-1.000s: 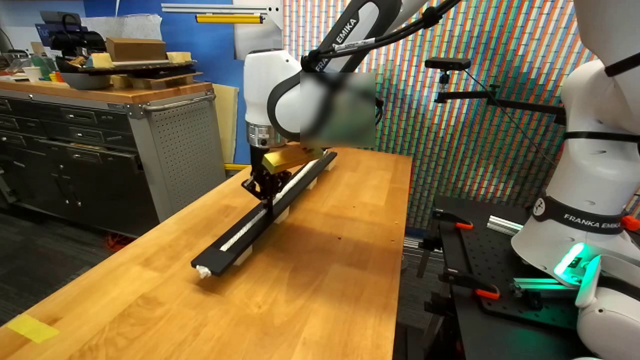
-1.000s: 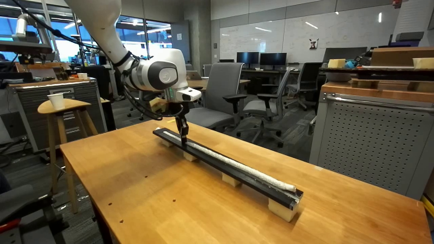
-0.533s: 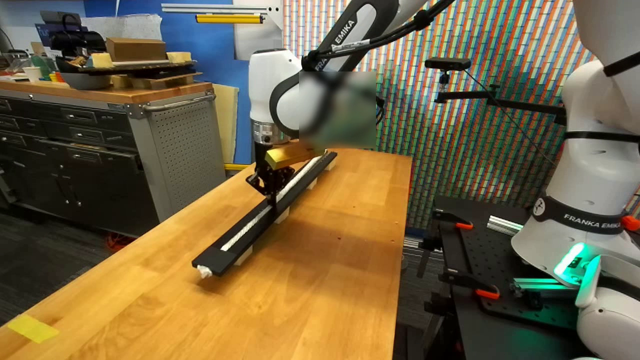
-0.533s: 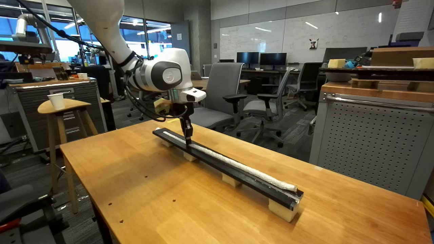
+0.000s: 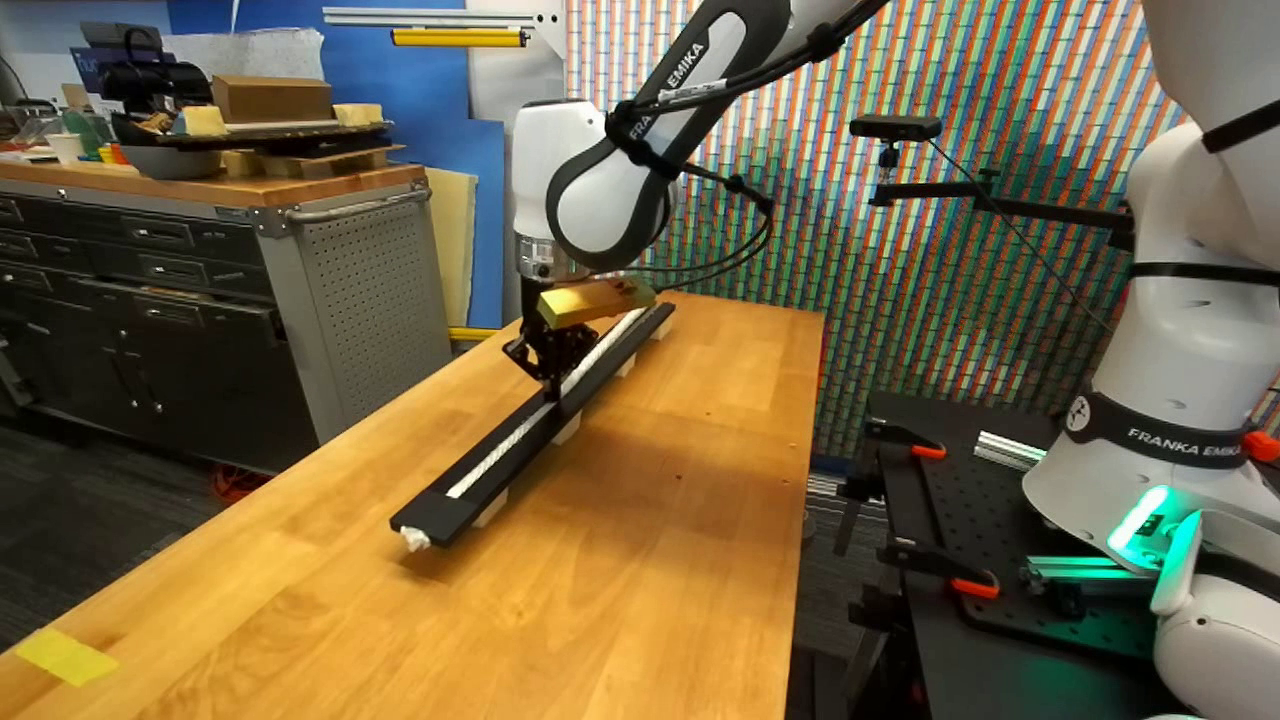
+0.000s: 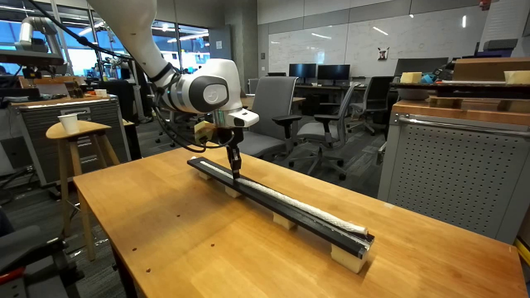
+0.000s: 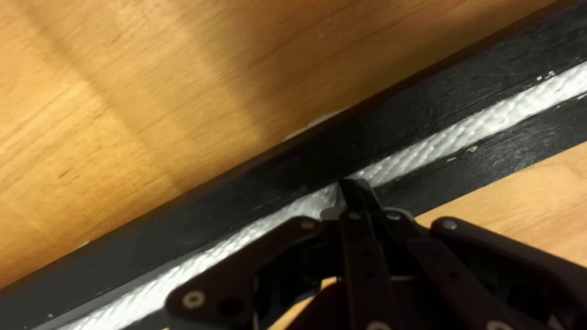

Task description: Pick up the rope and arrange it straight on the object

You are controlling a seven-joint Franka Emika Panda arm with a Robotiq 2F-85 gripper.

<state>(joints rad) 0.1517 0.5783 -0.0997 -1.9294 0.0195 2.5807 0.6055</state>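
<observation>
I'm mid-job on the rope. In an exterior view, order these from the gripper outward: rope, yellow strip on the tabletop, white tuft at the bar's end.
1. Rope: right at the tip of the gripper, running along the black bar.
2. White tuft: at the bar's lower end in the picture.
3. Yellow strip: farthest, lower left, by the edge of the tabletop.

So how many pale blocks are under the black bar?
4 under the black bar. In an exterior view: nearest block at the near end, next block and third block along the middle, farthest block toward the far end. Others could be hidden underneath.
</observation>
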